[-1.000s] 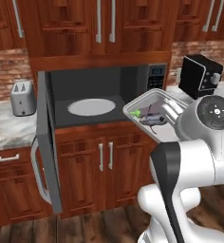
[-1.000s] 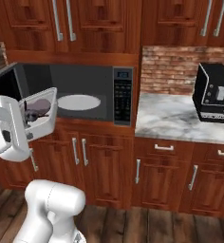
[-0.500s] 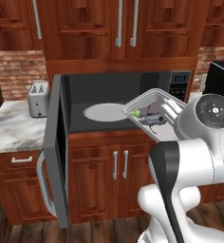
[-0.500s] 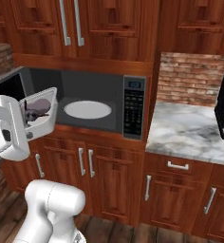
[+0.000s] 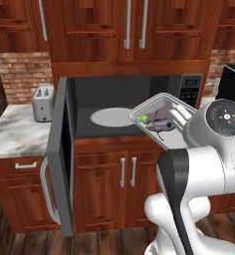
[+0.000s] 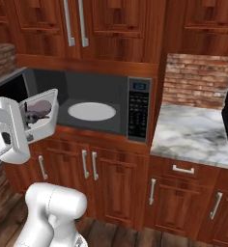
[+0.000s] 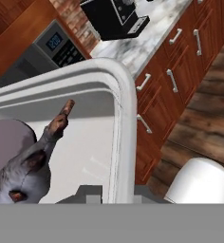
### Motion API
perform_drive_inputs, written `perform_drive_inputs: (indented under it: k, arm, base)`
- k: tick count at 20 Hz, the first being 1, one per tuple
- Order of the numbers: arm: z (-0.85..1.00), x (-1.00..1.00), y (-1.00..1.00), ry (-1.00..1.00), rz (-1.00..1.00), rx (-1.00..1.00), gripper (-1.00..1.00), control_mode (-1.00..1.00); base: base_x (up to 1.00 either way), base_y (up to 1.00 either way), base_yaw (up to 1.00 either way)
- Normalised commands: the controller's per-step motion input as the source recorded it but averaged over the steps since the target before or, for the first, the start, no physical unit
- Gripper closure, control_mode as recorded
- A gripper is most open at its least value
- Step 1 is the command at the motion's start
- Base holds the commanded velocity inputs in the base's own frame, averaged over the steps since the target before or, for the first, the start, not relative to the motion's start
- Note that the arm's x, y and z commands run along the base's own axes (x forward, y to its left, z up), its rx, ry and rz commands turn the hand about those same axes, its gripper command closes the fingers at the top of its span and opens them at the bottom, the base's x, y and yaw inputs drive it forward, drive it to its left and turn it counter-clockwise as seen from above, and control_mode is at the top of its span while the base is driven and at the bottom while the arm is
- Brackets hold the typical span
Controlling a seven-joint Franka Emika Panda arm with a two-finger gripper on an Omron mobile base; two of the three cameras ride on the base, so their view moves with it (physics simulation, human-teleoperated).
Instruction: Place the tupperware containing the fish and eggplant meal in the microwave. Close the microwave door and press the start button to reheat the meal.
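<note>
Pincer (image 7: 109, 190) clamped on the tupperware (image 5: 162, 118) rim, tray tilted at the microwave's (image 5: 134, 107) 4 o'clock, door (image 5: 59, 154) open for loading.

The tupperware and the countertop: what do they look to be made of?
The tupperware looks like pale, translucent plastic: thin flared rim, soft sheen. The countertop looks like polished marble: white with grey veining, though it could be an imitation.

Tupperware (image 5: 162, 117) before open microwave (image 5: 134, 99); meal (image 5: 157, 119) inside.
</note>
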Motion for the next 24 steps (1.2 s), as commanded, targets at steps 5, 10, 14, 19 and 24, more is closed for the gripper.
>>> perform_drive_inputs:
  k: [5, 10, 14, 19, 24]
  arm:
    - [0.0, 0.0, 0.0, 0.0, 0.0, 0.0, 1.0, 1.0]
    - [0.0, 0.0, 0.0, 0.0, 0.0, 0.0, 1.0, 1.0]
    - [0.0, 0.0, 0.0, 0.0, 0.0, 0.0, 1.0, 1.0]
    - [0.0, 0.0, 0.0, 0.0, 0.0, 0.0, 1.0, 1.0]
    - [0.0, 0.0, 0.0, 0.0, 0.0, 0.0, 1.0, 1.0]
  base:
    - [-0.25, -0.07, 0.06]
    - [-0.06, -0.13, 0.18]
    - [0.0, -0.29, 0.25]
    - [-0.04, -0.39, 0.26]
    - [-0.09, -0.33, 0.22]
